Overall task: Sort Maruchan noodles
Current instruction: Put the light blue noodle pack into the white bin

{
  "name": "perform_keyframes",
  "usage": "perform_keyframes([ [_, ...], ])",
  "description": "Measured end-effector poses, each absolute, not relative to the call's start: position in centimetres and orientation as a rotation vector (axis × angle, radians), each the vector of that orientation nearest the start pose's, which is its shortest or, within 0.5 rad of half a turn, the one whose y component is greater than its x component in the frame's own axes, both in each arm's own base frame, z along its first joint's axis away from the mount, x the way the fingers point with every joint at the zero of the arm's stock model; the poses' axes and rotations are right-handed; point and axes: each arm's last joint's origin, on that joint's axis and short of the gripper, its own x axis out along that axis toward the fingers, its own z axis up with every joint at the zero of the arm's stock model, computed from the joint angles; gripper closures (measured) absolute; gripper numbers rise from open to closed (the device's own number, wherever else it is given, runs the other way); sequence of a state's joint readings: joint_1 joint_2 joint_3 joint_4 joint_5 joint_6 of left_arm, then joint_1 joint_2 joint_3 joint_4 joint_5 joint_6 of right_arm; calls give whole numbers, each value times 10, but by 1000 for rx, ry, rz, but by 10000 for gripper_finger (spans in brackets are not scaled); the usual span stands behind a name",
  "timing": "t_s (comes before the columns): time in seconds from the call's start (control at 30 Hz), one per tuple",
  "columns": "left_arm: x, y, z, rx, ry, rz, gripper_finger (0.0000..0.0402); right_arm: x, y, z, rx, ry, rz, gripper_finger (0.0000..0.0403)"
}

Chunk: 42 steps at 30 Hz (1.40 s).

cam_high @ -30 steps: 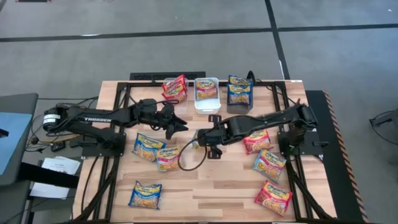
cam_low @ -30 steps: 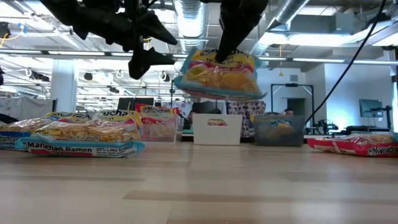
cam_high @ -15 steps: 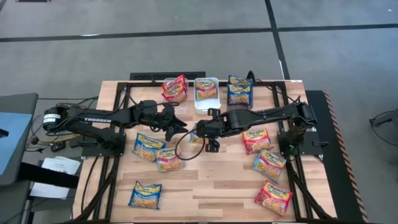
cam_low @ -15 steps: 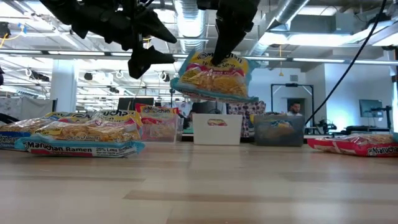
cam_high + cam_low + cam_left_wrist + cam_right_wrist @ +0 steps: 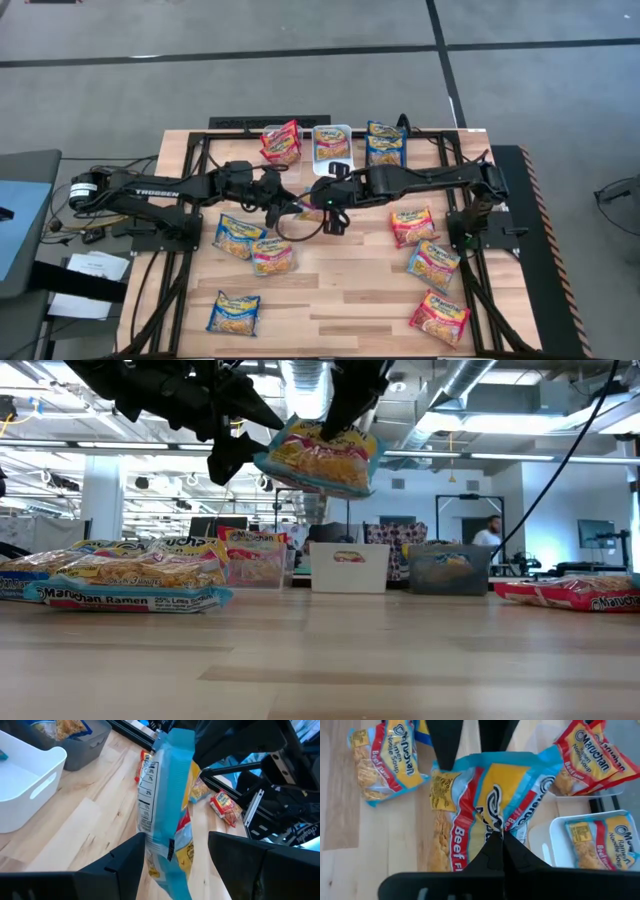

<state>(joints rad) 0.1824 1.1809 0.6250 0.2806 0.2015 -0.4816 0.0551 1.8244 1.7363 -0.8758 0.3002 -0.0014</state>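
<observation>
- Table (image 5: 330, 300): loose Maruchan noodles (image 5: 233, 313) scattered on the wood; three bins along the far edge, white bin (image 5: 332, 146) in the middle.
- Right gripper (image 5: 318, 199): fingers pressed together, pinching a blue-and-yellow packet (image 5: 318, 457) by its edge, carried in the air near table centre, short of the bins.
- Left gripper (image 5: 288, 203): fingers spread, empty, the packet (image 5: 167, 815) hanging just between them.
- I judge the packet light, glossy and slippery, its brittle noodle block crushable; I'd grip the sealed edge.
</observation>
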Motion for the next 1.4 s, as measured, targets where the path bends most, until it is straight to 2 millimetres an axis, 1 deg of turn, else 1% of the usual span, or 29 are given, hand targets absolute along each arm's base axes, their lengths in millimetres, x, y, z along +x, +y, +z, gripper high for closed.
perform_keyframes([
  [0.3,249,40,244,-514,262,43,196,395,15,322,-160,890,-204,400],
  [0.47,249,40,244,-514,263,42,196,395,16,322,-144,885,-185,400],
  [0.67,249,41,243,-515,269,51,196,393,27,324,-130,885,-148,400],
  [0.8,249,40,244,-513,269,43,196,392,30,326,-131,883,-141,400],
  [0.9,249,40,246,-513,254,9,196,393,27,332,-137,861,-159,400],
  [1.0,249,39,247,-517,252,-40,196,395,22,333,-139,850,-170,400],
  [1.1,249,38,247,-517,253,-45,196,397,18,334,-134,833,-179,400],
  [1.3,249,38,247,-494,249,-52,196,399,18,336,-132,807,-165,400],
  [1.4,250,38,249,-488,232,-49,211,399,18,336,-132,807,-165,400],
])
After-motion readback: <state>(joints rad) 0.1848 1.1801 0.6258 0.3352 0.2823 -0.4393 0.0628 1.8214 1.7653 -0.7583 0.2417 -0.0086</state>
